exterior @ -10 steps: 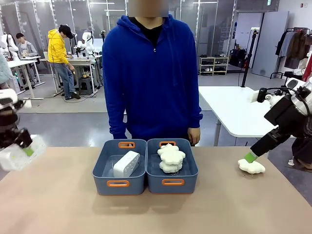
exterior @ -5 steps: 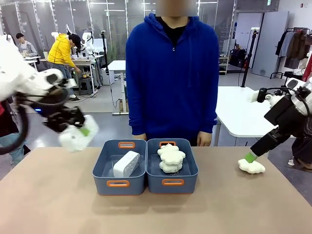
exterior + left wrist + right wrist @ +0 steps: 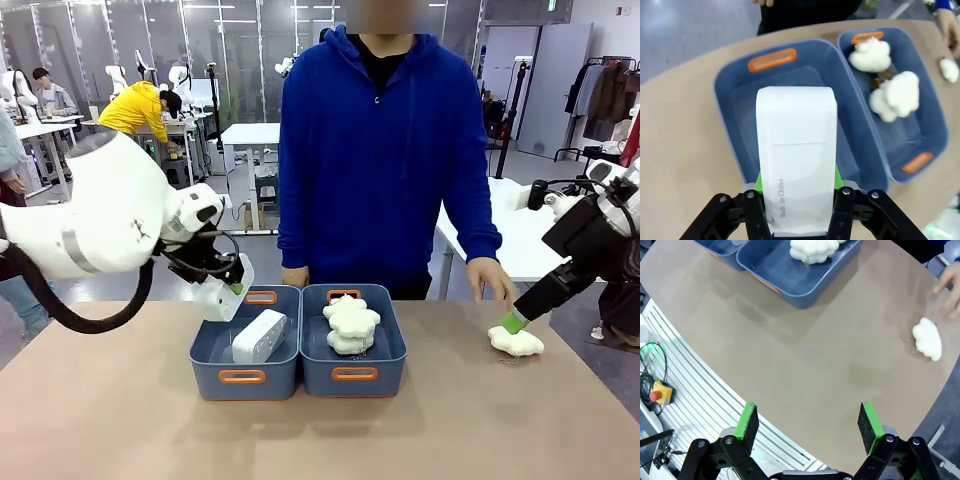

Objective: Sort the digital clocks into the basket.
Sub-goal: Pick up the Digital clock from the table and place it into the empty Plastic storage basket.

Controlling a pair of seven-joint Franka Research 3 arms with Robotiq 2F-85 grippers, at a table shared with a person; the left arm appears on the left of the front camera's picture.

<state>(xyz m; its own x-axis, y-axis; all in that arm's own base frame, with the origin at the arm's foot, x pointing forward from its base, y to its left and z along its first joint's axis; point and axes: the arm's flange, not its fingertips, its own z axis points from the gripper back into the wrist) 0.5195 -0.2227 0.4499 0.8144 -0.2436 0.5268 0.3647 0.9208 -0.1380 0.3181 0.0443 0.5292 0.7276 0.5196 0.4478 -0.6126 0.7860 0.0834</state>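
My left gripper is shut on a white digital clock, held tilted over the far left corner of the left basket. In the left wrist view the held clock stands between my fingers above the basket, with "Made in China" on its side. A second digital clock lies inside that basket. My right gripper hangs open at the table's right, high up and well away from a cream cloud-shaped item; its pads have nothing between them.
A twin bin beside the basket holds cloud-shaped soft items. The person in a blue hoodie stands at the far side, one hand reaching down near the loose cloud item. Bare table lies in front of both bins.
My left arm has swung in from the table's left edge, carrying the clock over the left basket. The person has stepped right and lowered a hand towards the loose cloud item. The right arm has stayed still.
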